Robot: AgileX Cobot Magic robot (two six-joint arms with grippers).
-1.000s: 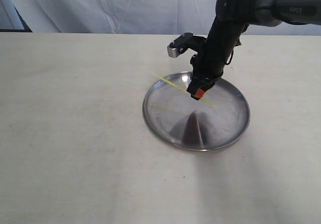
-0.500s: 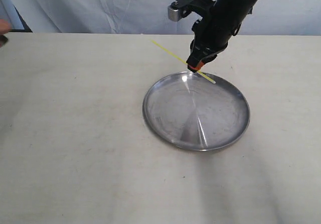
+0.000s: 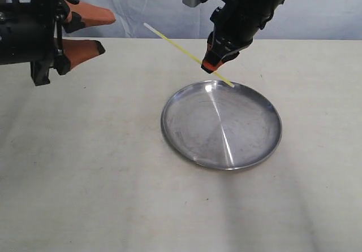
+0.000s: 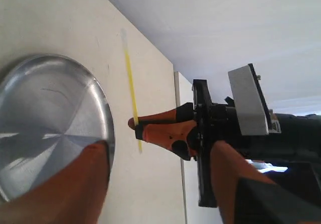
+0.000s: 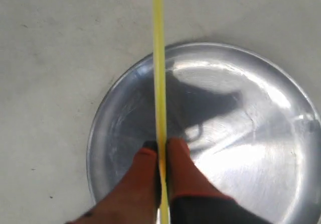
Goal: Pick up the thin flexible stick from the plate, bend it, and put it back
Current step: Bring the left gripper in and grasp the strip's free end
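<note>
Your right gripper (image 3: 210,65) pinches the thin yellow stick (image 3: 172,42) near its lower end and holds it tilted in the air above the far rim of the plate (image 3: 181,144). The short tip hangs over that rim, and the long free end points up and away from the plate. Your left gripper (image 3: 106,33) stands spread wide, well apart from the plate, to its left in the exterior view.

To bend well, bring the spread jaws around the free end and close gently near its pale tip. Then ease both grips toward each other above the plate, so the strand bows rather than slips.

A second ago the stick sat low over the plate's middle and the left gripper was out of sight. Now the stick is raised and the left gripper has come in.
</note>
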